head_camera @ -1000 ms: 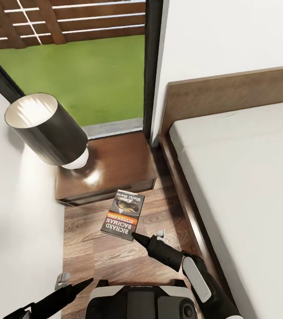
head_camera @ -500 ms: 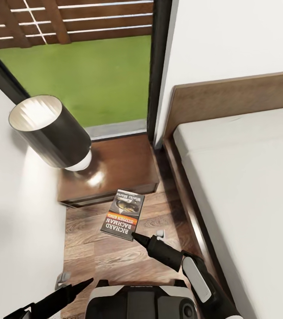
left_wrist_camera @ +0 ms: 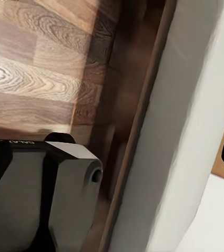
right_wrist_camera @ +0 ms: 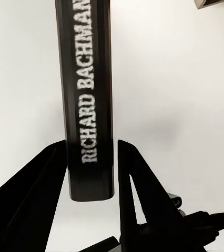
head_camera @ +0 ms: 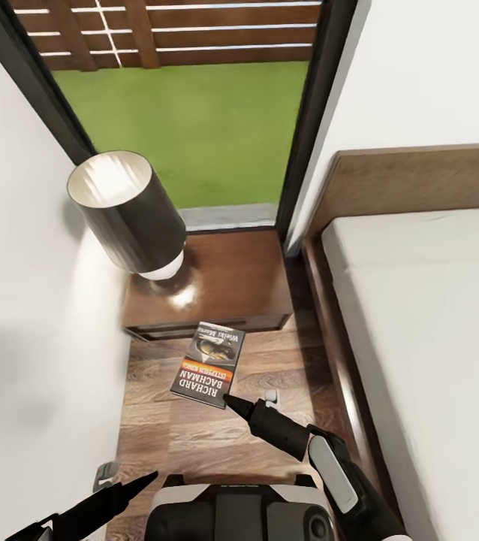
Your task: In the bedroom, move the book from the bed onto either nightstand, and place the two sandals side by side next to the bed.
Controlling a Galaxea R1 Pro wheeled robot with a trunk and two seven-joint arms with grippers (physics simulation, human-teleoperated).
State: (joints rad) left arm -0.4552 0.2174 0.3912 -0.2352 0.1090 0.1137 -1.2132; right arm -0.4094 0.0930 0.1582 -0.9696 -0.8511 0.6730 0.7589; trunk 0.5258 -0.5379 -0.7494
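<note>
The book (head_camera: 208, 364), grey and orange with a dark picture, hangs above the wood floor just in front of the nightstand (head_camera: 228, 274). My right gripper (head_camera: 227, 399) is shut on its near corner. The right wrist view shows the book's dark spine (right_wrist_camera: 88, 105) clamped between the two black fingers (right_wrist_camera: 135, 199) of the right gripper (right_wrist_camera: 91, 149). The bed's pale mattress (head_camera: 435, 338) and dark-brown frame (head_camera: 329, 300) lie to the right. My left gripper (head_camera: 146, 479) hangs low at the bottom left as one dark tapered shape. The sandals are out of view.
A black-shaded lamp (head_camera: 127, 207) stands on the nightstand's left half; its right half is bare wood. A white wall (head_camera: 29, 338) closes the left side. A dark-framed window (head_camera: 194, 128) onto grass is behind the nightstand. The left wrist view shows the floor (left_wrist_camera: 33, 79) and the bed's side (left_wrist_camera: 185, 131).
The whole picture has shifted: nightstand, lamp and bed now sit further right, so the camera has turned. The book and both grippers keep their places relative to me.
</note>
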